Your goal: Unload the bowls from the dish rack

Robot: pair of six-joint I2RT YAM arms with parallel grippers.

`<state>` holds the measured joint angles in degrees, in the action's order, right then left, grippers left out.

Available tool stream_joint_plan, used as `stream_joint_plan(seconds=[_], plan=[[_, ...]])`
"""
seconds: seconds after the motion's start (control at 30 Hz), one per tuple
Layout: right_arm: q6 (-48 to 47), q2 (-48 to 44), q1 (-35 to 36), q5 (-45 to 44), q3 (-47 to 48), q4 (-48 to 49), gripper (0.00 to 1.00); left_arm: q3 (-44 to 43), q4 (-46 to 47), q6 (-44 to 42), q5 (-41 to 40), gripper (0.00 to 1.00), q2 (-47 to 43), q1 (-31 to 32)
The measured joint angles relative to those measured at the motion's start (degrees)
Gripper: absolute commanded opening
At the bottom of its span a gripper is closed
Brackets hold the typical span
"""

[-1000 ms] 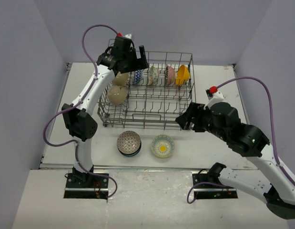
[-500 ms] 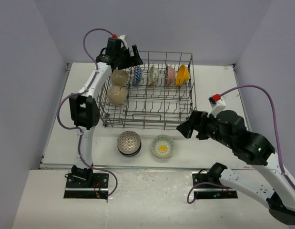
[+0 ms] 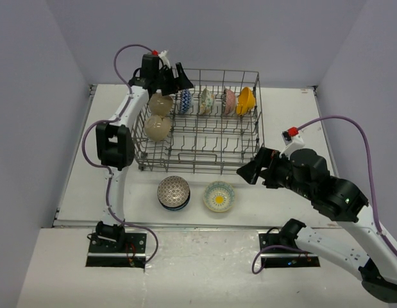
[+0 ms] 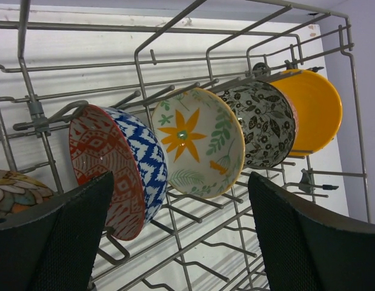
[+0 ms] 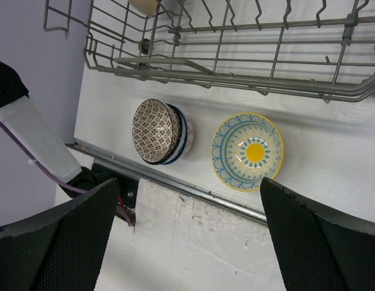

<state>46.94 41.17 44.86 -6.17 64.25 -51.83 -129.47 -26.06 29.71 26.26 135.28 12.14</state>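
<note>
The grey wire dish rack (image 3: 249,138) holds two beige bowls (image 3: 158,127) at its left. A back row holds a red-and-blue bowl (image 3: 185,101), a flower bowl (image 3: 206,101), a dark floral bowl (image 3: 229,101) and an orange-yellow bowl (image 3: 245,101). My left gripper (image 3: 176,77) is open and empty above the rack's back left. In the left wrist view it (image 4: 181,236) faces the red-and-blue bowl (image 4: 114,167), flower bowl (image 4: 199,142), dark floral bowl (image 4: 266,124) and yellow bowl (image 4: 311,109). My right gripper (image 3: 249,171) is open and empty, off the rack's front right corner.
A stack of patterned bowls (image 3: 173,192) and a yellow-and-blue bowl (image 3: 219,196) sit on the table in front of the rack. They also show in the right wrist view as the stack (image 5: 160,132) and the single bowl (image 5: 248,151), near the table's metal front edge (image 5: 175,182).
My left gripper has shifted left and back over the rack's rear left corner, and its elbow has swung in. My right gripper has drawn a little nearer, away from the rack.
</note>
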Motion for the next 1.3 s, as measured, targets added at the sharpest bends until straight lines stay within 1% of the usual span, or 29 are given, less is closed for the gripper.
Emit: stream_joint_plan(seconds=[0.03, 0.3, 0.47, 0.5, 0.53, 0.67, 0.73, 0.8, 0.83, 0.93, 1.0, 1.03, 1.07, 1.23, 1.3], plan=[[0.2, 0.0, 0.0, 0.0, 0.0, 0.0, 0.99, 0.0, 0.13, 0.26, 0.46, 0.89, 0.26, 0.04], [0.92, 0.2, 0.02, -0.04, 0.0, 0.04, 0.99, 0.42, 2.21, 2.21, 3.5, 0.83, 2.21, 0.04], [0.94, 1.22, 0.0, -0.02, 0.02, 0.02, 0.99, 0.5, 3.91, 3.98, 5.77, 0.75, 3.48, 0.04], [0.87, 1.51, 0.02, -0.04, 0.02, 0.0, 0.99, 0.55, 4.2, 4.17, 6.14, 0.72, 3.63, 0.04], [0.81, 1.62, 0.02, -0.07, 0.02, -0.02, 0.99, 0.74, 4.44, 4.33, 6.51, 0.66, 3.74, 0.04], [0.37, 1.99, 0.0, -0.31, 0.2, -0.15, 0.99, 0.85, 5.68, 5.55, 7.91, 0.54, 4.13, 0.04], [0.17, 2.05, 0.02, -0.31, 0.46, -0.26, 0.99, 0.85, 6.19, 6.25, 8.28, 0.44, 4.46, 0.04], [-0.11, 2.08, 0.0, -0.33, 0.7, -0.35, 0.99, 0.85, 6.82, 6.99, 8.7, 0.42, 5.01, -0.04], [-0.31, 2.12, 0.02, -0.35, 0.79, -0.35, 0.99, 0.85, 7.26, 7.32, 8.94, 0.38, 5.33, -0.09], [-0.96, 2.67, 0.0, -0.37, 0.98, -0.59, 0.99, 0.76, 7.91, 8.28, 9.33, 0.36, 5.66, -0.11], [-1.36, 3.17, 0.02, -0.42, 1.31, -0.7, 0.99, 0.7, 8.37, 8.76, 9.46, 0.27, 5.9, -0.07], [-1.53, 3.41, 0.02, -0.44, 1.4, -0.7, 0.99, 0.68, 8.52, 8.92, 9.51, 0.26, 6.12, -0.04], [-1.68, 3.45, 0.02, -0.48, 1.44, -0.72, 0.99, 0.7, 8.74, 9.07, 9.57, 0.19, 6.4, 0.0], [-2.25, 3.85, 0.0, -0.57, 1.44, -0.96, 0.99, 0.68, 8.74, 9.97, 9.55, 0.14, 6.95, 0.15], [-2.45, 3.85, 0.02, -0.59, 1.44, -0.98, 0.99, 0.68, 8.72, 10.16, 9.46, 0.07, 6.95, 0.15]])
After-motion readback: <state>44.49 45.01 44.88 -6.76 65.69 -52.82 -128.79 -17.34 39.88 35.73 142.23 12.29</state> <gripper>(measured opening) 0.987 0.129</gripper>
